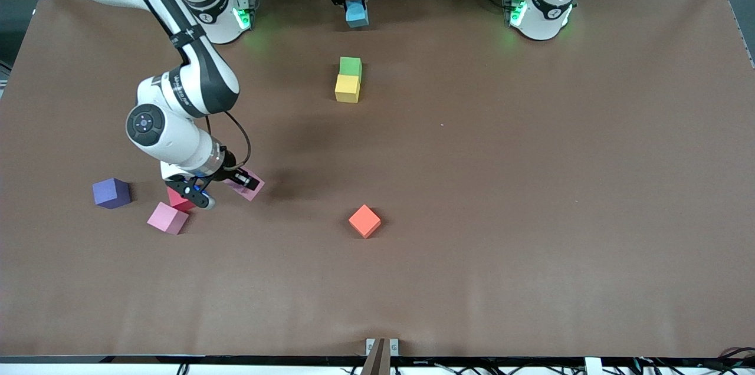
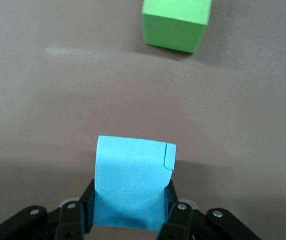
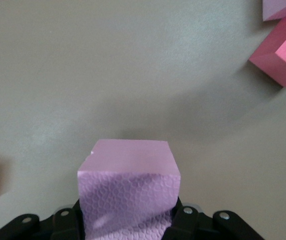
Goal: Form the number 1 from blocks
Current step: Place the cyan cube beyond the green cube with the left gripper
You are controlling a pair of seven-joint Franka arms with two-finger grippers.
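Jaws of the left arm are pinched on the light blue block (image 2: 131, 175), one finger (image 2: 71, 220) on each side of it. Taking twelve o'clock as the robots' bases and six o'clock as the front camera, that block (image 1: 357, 14) hangs well above the tabletop (image 1: 531, 186) at its twelve o'clock edge, midway between the two bases. It doesn't rest on the surface but hangs clear of it.

At six o'clock from it, well apart, lies the green block (image 1: 350, 66). The yellow block (image 1: 347, 88) touches the green one's six o'clock face, so the two form a short column.

The right arm's jaws are clamped on the pale pink block (image 3: 127, 185), well above the tabletop toward the right arm's end. It shows in the front view partly under the hand (image 1: 252, 187).

Outward from there, the red block (image 1: 177, 199) lies near at about eight o'clock, half hidden by the wrist. The pink block (image 1: 167, 217) is just beside the red one at its seven o'clock. The purple block (image 1: 111, 193) stands apart at nine o'clock from the red one. The orange block (image 1: 364, 221) lies alone, well apart at about four o'clock from the pale pink block and far along six o'clock from the yellow one, turned corner-on.
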